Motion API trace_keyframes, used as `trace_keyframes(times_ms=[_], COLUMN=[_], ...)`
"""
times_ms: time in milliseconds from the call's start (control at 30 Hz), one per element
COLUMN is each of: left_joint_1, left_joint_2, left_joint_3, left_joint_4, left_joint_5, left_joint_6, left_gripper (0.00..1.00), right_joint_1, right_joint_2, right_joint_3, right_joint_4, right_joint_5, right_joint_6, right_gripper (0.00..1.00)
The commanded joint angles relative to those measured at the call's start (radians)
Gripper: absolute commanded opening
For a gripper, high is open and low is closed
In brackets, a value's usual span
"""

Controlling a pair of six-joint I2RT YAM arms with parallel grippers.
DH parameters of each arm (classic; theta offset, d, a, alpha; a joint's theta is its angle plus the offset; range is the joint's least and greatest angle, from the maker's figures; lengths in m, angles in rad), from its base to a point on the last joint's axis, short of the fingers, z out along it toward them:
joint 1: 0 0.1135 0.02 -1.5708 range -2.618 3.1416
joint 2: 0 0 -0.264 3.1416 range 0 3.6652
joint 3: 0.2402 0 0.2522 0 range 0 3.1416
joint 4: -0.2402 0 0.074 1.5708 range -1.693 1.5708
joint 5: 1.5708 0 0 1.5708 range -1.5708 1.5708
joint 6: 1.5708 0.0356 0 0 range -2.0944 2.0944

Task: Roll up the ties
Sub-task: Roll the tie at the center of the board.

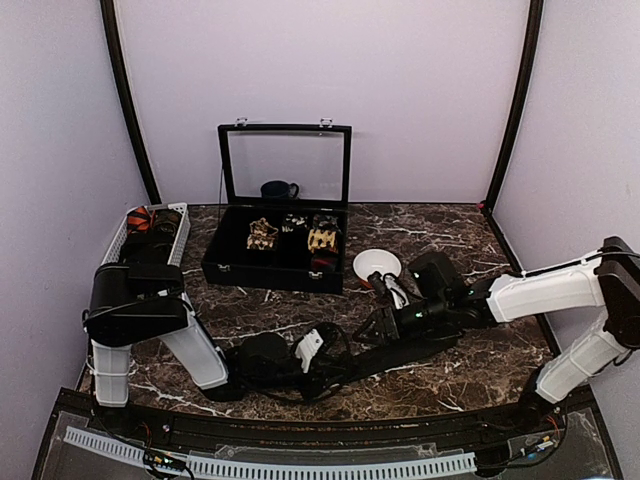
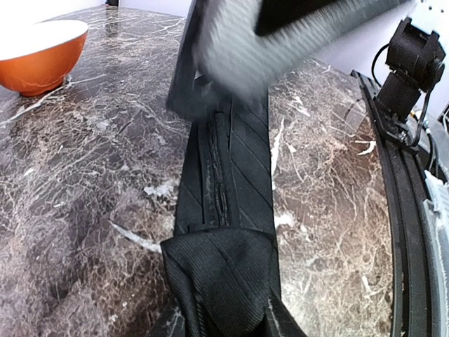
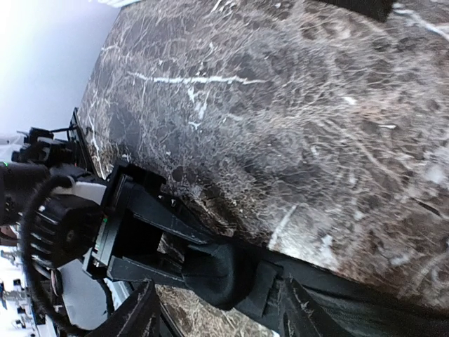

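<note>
A plain black tie (image 2: 235,161) lies stretched along the marble table (image 1: 480,235), its near end wound into a small roll (image 2: 217,281). My left gripper (image 2: 224,326) is shut on that roll; only the tips of its fingers show at the bottom edge of the left wrist view. From the right wrist I see the left gripper's two black fingers (image 3: 151,210) pinching the roll (image 3: 221,270). My right gripper (image 3: 221,316) stands open just behind the roll, its fingers wide apart and off the fabric. From above, the two grippers (image 1: 325,362) (image 1: 380,322) meet over the tie (image 1: 385,360).
A black hinged case (image 1: 265,275) with its glass lid raised stands at the back and holds rolled ties (image 1: 262,235). A bowl (image 1: 377,265), orange outside and white inside, sits right of it. A white basket (image 1: 180,230) is at the far left.
</note>
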State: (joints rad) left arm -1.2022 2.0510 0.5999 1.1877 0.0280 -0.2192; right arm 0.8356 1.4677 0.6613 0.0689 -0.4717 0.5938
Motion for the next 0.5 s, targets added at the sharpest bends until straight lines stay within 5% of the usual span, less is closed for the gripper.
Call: trace_keyframes(times_ms=[0,167,467], left_joint_1=[-0.013,-0.007,0.027], left_joint_2=[-0.021,-0.059,-0.143], left_joint_3=[-0.022,-0.039,-0.058], left_joint_4=[-0.174,-0.186,-0.229], left_joint_5=[-0.088,-0.182,-0.181], left_joint_6=[0.058,0.044,0.038], left_gripper=[0.21,0.18,0.18], right_joint_1=[-0.016,0.007,-0.033], right_joint_2=[-0.058,-0.065,0.215], right_joint_3=[-0.023,-0.097,0.027], right_joint_4=[-0.102,-0.087,-0.122], right_joint_5=[-0.057,-0.029,0.045], right_joint_6=[0.11,0.188,0.049], right_gripper=[0.52,0.34,0.16])
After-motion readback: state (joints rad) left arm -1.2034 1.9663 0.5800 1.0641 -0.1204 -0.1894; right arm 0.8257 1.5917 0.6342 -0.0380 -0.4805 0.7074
